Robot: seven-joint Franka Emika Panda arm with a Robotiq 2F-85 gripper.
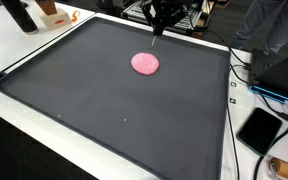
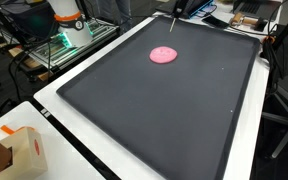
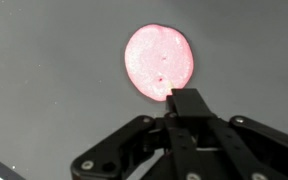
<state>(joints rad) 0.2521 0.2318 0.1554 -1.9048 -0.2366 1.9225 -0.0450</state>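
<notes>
1. Wrist view: the jaws reach up from the bottom of the picture. They are pressed together into one dark block with no gap showing, and a thin pale stick is held between them.
2. A pink disc lies flat just ahead of the fingertips, slightly to the left as this camera sees it. The tips overlap the disc's near right rim, so the jaws stand over its edge, not its middle.
3. The tips do not touch the disc but hang well above it. In an exterior view the arm comes down from the far side, and the fingertips look to be well above the pink disc.
4. The disc is close to round, only a touch taller than wide in the wrist view. It has no real long axis to line up with.
5. It rests on a big black mat, in the far half and near the mat's back edge. That is clear in both exterior views; from the opposite corner the pink disc sits well up the black mat.
6. The mat lies on a white surface. A dark phone and a cardboard box sit off the mat, well apart from the disc.
</notes>
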